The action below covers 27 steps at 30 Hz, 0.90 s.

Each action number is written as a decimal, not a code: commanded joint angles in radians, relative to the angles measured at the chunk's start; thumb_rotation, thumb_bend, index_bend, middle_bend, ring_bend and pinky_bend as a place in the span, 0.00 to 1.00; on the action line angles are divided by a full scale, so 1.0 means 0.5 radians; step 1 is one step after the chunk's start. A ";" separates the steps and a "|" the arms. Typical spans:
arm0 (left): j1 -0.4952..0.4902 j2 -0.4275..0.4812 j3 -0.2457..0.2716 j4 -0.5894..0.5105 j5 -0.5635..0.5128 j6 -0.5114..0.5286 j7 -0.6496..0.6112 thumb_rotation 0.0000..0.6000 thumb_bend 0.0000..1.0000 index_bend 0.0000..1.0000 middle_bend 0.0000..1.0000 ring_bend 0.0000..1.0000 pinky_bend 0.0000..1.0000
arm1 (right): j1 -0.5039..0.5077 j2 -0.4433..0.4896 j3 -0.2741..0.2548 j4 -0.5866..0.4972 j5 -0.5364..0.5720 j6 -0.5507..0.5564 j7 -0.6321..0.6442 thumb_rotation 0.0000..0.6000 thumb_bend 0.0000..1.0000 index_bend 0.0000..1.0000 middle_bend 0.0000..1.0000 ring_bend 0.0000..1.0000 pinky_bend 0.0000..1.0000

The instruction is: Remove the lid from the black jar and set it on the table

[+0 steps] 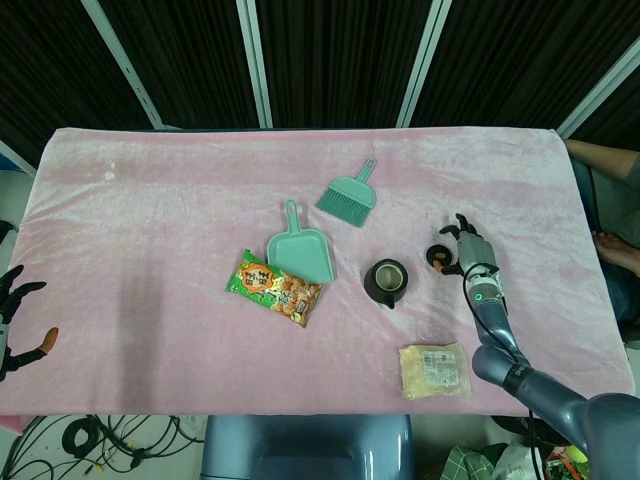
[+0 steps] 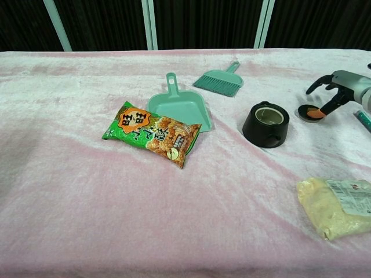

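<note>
One step is left by my reading: freeing the lid [image 2: 309, 113] and clearing away. The lid lies flat on the pink cloth [image 2: 87, 191] directly under your right hand [image 2: 339, 88], and the black jar [image 2: 266, 124] stands open just beside that hand, toward the table's middle. The fingers look spread, one orange tip resting at the lid's edge; whether any grip remains there I cannot tell from either view. I judge the lid as set down.

Recommended practice: part the fingers fully before you lift, then raise the hand straight up so no fingertip drags the lid across the cloth or flips it. Keep the withdrawal away from the jar, since it sits close on the inner side. The yellow packet [image 2: 336, 205] lies nearer the robot than the hand, well apart. Your left hand [image 1: 18, 320] hangs off the table edge, fingers apart, holding nothing.
</note>
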 commanded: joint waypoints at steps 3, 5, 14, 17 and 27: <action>0.002 0.000 0.000 0.002 0.005 0.005 -0.004 1.00 0.33 0.23 0.02 0.00 0.00 | -0.010 0.071 0.026 -0.052 0.012 -0.019 0.002 1.00 0.00 0.00 0.00 0.05 0.15; 0.001 0.000 0.001 0.002 0.003 0.003 -0.002 1.00 0.33 0.23 0.02 0.00 0.00 | -0.017 0.111 0.047 -0.099 0.026 -0.026 0.018 1.00 0.00 0.00 0.00 0.05 0.14; 0.002 -0.003 0.000 0.004 0.006 0.009 0.001 1.00 0.33 0.22 0.02 0.00 0.00 | -0.223 0.612 0.135 -0.697 -0.244 0.227 0.149 1.00 0.02 0.00 0.00 0.06 0.14; 0.004 -0.007 -0.003 0.009 0.014 0.023 0.011 1.00 0.33 0.21 0.02 0.00 0.00 | -0.362 0.803 0.051 -0.915 -0.483 0.437 0.108 1.00 0.02 0.00 0.00 0.06 0.14; 0.011 -0.027 -0.007 0.015 0.028 0.055 0.024 1.00 0.34 0.19 0.02 0.00 0.00 | -0.848 1.152 -0.390 -1.503 -1.177 1.051 -0.088 1.00 0.02 0.00 0.00 0.06 0.14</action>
